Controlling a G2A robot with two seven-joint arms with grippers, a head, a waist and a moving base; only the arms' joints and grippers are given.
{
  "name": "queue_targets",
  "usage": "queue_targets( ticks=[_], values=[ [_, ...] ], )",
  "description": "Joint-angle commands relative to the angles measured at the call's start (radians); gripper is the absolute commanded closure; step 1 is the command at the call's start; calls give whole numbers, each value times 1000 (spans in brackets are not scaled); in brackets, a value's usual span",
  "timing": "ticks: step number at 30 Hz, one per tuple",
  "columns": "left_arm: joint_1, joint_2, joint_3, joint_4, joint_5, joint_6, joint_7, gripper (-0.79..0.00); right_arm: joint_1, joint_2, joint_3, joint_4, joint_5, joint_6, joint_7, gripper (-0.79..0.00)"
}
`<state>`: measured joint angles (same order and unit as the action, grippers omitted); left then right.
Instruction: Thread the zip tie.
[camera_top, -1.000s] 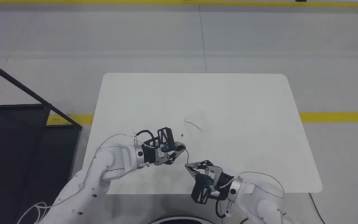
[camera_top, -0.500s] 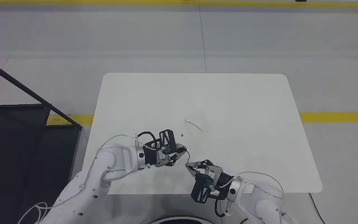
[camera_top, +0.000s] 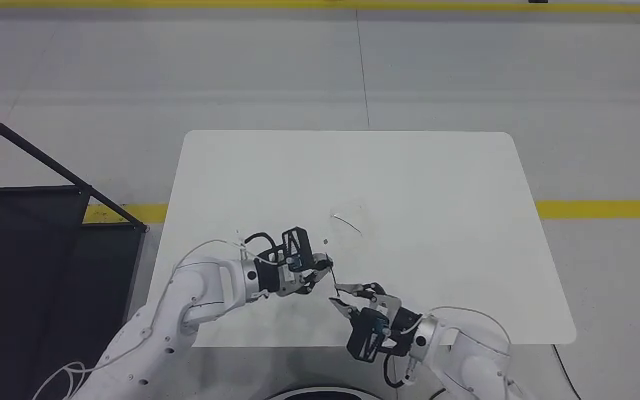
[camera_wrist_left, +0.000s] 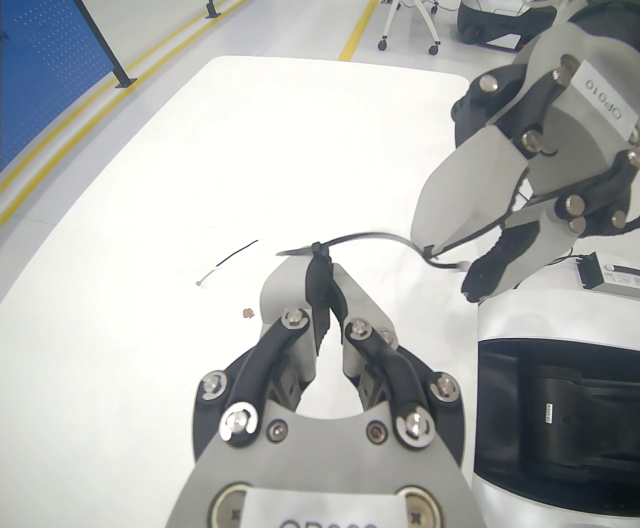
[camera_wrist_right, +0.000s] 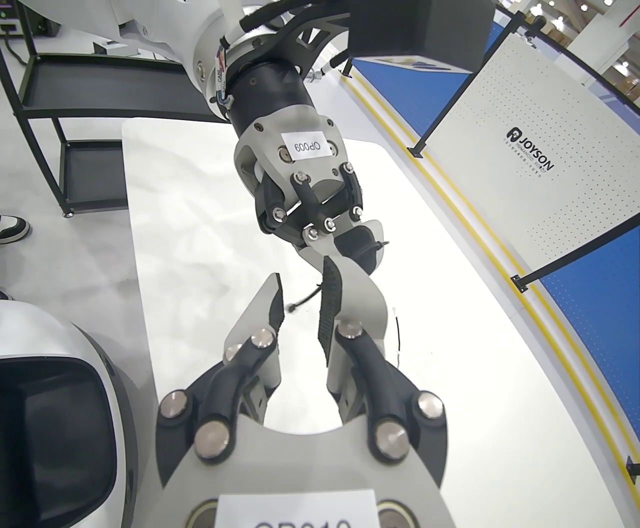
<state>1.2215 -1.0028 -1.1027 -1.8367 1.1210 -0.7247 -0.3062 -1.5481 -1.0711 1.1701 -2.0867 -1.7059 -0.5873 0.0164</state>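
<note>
Zip tie (camera_wrist_left: 370, 236): a thin black strap held in the air over the near edge of the tabletop (camera_top: 450, 180), left of that edge's middle. It spans the gap between the two grippers.

Left gripper (camera_wrist_left: 320, 270): jaws closed, with the black pads pinching the strap close to one end. A short pointed stub pokes out past the pads. The rest arcs away toward the other gripper.

Right gripper (camera_wrist_right: 302, 292): jaws parted by a modest gap, holding nothing. It sits just beside the left gripper, tip to tip. The free end of the strap (camera_wrist_right: 302, 301) lies in the opening between its fingers. Whether it brushes a pad cannot be told.

Top view: the left gripper (camera_top: 322, 267) lies slightly farther from the near edge than the right gripper (camera_top: 343, 297). The strap (camera_top: 333, 282) shows as a short dark line between them.

Loose tie (camera_wrist_left: 227, 262): a second thin black tie lying flat on the tabletop toward its middle, apart from both grippers.

Brown speck (camera_wrist_left: 246, 313): a tiny mark on the tabletop, near the loose tie.
</note>
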Motion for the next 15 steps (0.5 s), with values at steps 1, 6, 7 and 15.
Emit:
queue_targets(
  ticks=[1,6,7,15],
  values=[
    [0,0,-2,1,-4,2,0,0,-1,1,2,-1,3,1,-2,-314],
    [3,0,-12,1,-18,9,5,0,-8,1,13,0,27,13,-15,-336],
    [4,0,-13,1,-21,9,6,0,-9,2,16,0,35,15,-18,-339],
    [14,0,-28,-4,-28,33,20,0,-19,2,38,4,97,32,-20,-379]
  ],
)
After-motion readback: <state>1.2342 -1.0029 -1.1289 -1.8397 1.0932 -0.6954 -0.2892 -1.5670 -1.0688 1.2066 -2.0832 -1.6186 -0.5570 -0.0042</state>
